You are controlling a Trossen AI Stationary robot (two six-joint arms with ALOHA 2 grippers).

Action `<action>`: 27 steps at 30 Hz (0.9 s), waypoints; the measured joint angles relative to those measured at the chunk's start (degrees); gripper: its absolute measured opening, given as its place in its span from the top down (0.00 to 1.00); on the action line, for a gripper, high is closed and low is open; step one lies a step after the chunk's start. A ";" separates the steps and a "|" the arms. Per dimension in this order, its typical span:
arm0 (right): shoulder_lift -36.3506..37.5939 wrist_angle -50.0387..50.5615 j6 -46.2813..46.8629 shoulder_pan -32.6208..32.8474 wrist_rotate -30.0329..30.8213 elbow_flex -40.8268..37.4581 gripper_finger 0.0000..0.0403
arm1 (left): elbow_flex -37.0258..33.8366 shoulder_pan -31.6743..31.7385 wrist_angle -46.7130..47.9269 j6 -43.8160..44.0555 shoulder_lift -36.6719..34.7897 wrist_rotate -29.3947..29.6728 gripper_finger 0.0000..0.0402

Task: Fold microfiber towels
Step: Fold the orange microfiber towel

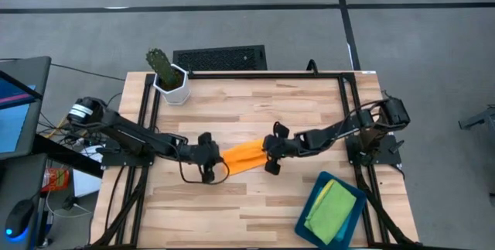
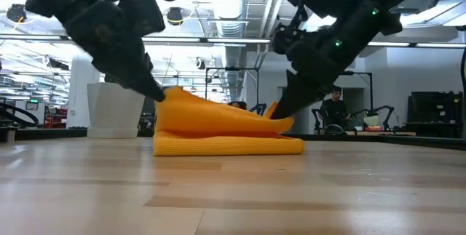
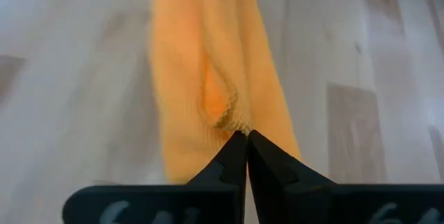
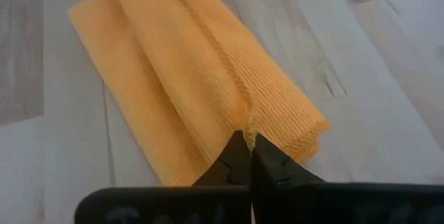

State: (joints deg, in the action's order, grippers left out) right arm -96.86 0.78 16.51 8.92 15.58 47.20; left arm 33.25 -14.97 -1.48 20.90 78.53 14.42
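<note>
Two grippers (pinching) (image 1: 213, 159) (image 1: 268, 154), one orange towel (image 1: 244, 157)

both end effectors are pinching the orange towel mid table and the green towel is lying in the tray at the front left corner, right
Not quite. The left end effector and right end effector do pinch the orange towel mid table, but the high view shows the tray with the green towel at the front right corner, not the left.

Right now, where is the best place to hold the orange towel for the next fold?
Probably its two short ends, from opposite sides, where the left gripper and right gripper are pinching the orange towel; it lies as a long, narrow band between them.
</note>
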 joint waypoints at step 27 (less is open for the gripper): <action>5.95 3.92 -3.04 3.09 -3.48 -0.22 0.53 | 0.00 -0.99 -0.70 -7.82 -0.70 -4.81 0.76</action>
State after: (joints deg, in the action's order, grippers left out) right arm -90.91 4.69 13.47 12.01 12.10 46.98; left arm 33.26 -15.97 -2.19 13.08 77.83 9.61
